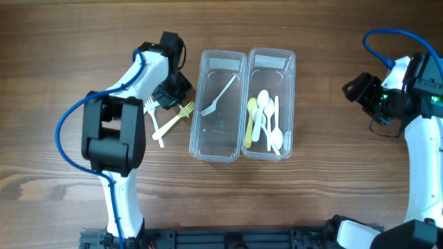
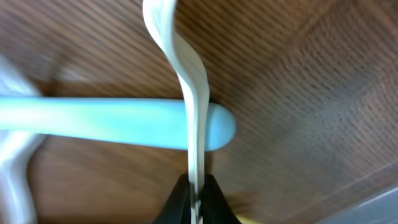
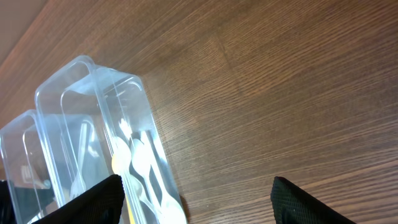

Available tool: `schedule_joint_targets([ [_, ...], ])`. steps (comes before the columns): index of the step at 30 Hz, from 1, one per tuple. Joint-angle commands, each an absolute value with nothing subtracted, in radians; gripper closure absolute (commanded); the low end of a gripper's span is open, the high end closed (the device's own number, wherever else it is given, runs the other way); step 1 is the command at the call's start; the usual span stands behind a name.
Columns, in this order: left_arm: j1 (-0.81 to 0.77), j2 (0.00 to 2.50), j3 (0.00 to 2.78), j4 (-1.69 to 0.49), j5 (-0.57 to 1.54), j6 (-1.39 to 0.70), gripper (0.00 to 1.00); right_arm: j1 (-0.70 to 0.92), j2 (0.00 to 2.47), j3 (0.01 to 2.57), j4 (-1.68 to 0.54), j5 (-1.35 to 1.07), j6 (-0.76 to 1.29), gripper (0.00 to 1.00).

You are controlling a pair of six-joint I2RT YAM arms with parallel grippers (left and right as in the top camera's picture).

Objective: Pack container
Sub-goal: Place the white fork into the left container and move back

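Our left tool (image 2: 196, 190) is clamped on a white utensil (image 2: 198, 93) crossing a blue utensil (image 2: 93, 121) on the table (image 1: 69, 55). Our right tool (image 3: 196, 186) stands open, far right. A yellow fork (image 1: 176, 117) lies just left of the left container (image 1: 196, 104), which holds a white fork (image 1: 218, 93). The right container (image 1: 292, 104) holds spoons (image 1: 266, 121).

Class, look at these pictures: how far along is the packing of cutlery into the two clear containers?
Done: one fork lies in the left container, and several spoons in the right container. In hand: the left claw is shut on a white utensil. Left: the yellow fork lies on the table. The right claw is open and holds nothing.
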State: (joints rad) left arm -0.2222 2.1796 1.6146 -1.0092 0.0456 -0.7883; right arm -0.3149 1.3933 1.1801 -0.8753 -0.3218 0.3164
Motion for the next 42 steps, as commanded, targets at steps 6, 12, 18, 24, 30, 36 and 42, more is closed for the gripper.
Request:
schedule_joint_targets([
  [6, -0.319, 1.759, 1.625, -1.022, -0.069, -0.412, 0.96, -0.314, 1.404, 1.170, -0.868, -0.338, 0.317, 0.24],
  [12, -0.522, 1.821, 1.580, -0.979, -0.068, -0.242, 0.96, -0.314, 1.404, 1.170, -0.869, -0.338, 0.317, 0.24],
  [18, -0.567, 1.913, 1.574, -0.976, -0.035, -0.243, 0.63, -0.314, 1.404, 1.170, -0.872, -0.339, 0.317, 0.24],
  [24, -0.542, 1.804, 1.618, -1.040, -0.046, -0.246, 0.22, -0.314, 1.404, 1.170, -0.872, -0.339, 0.317, 0.24],
  [30, -0.427, 1.782, 1.556, -1.208, -0.096, -0.260, 0.96, -0.314, 1.404, 1.170, -0.870, -0.338, 0.317, 0.24],
  [36, -0.418, 1.782, 1.338, -1.027, -0.057, -0.297, 0.96, -0.314, 1.404, 1.170, -0.870, -0.338, 0.317, 0.24],
  [42, -0.509, 1.782, 1.275, -0.949, 0.066, -0.394, 0.96, -0.314, 1.404, 1.170, -0.870, -0.338, 0.317, 0.24],
])
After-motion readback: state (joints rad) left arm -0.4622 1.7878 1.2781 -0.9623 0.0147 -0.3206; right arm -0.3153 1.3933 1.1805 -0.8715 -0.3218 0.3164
